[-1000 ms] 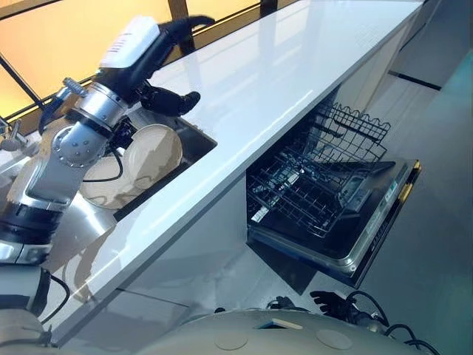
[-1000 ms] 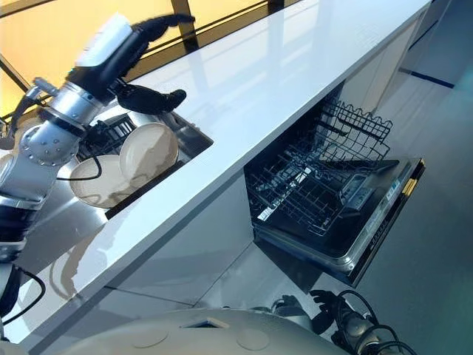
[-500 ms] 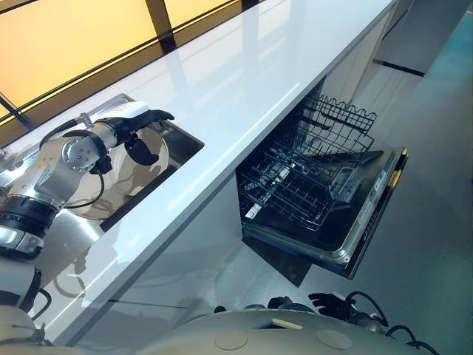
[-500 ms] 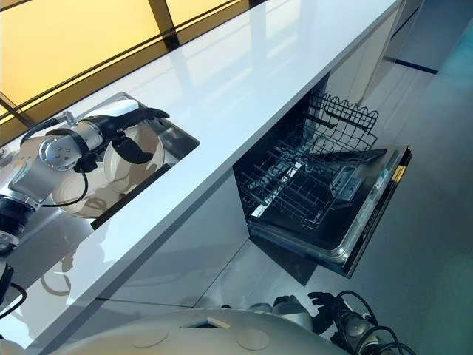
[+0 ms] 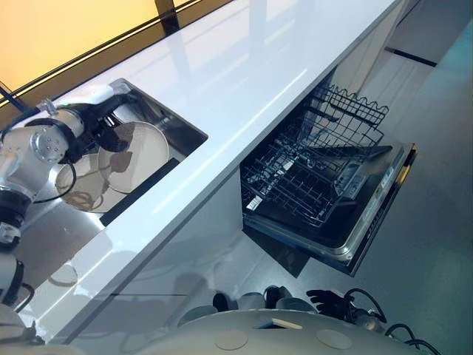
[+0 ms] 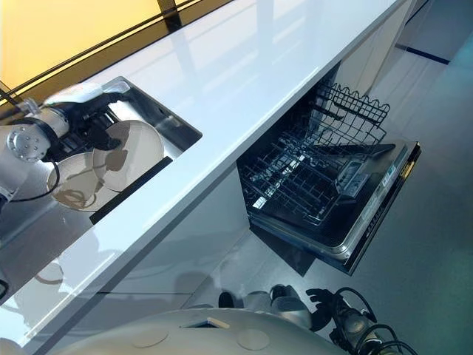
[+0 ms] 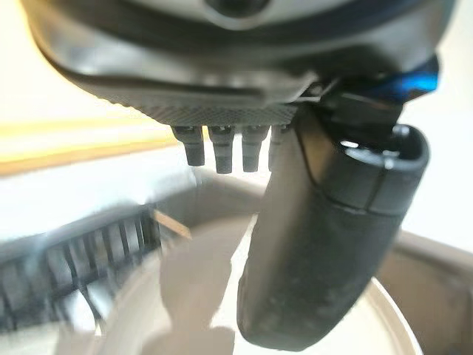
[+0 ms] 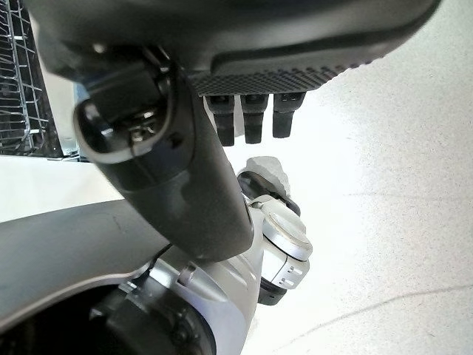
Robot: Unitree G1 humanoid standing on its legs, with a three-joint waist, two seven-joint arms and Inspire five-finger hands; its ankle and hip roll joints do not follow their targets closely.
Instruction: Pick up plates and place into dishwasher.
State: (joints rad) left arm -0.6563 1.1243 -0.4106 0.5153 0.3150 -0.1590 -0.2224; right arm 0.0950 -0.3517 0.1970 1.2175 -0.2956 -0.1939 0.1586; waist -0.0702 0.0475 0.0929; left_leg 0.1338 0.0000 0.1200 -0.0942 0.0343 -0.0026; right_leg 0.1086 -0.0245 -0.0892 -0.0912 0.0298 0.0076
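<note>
Two cream plates lie in the sink [image 5: 191, 127]. One plate [image 5: 148, 151] leans tilted, and a second plate [image 5: 83, 194] lies flatter behind it. My left hand [image 5: 103, 127] is down in the sink at the tilted plate's upper rim. In the left wrist view its thumb [image 7: 325, 244] lies across the face of the tilted plate [image 7: 185, 303], while the fingers stay straight above the rim, not closed on it. The open dishwasher [image 5: 369, 225] stands to the right under the counter, its lower rack [image 5: 307, 177] pulled out. My right hand [image 5: 325, 299] hangs low, open and idle.
The long white countertop [image 5: 259, 66] runs from the sink past the dishwasher. A dark wire dish rack [image 7: 70, 262] sits in the sink beside the plates. The dishwasher door is folded down over the grey floor [image 5: 436, 192].
My left hand has come down from above the counter into the sink, and its thumb now lies on the tilted plate. The camera has shifted a little. The tilted plate has moved a little.
</note>
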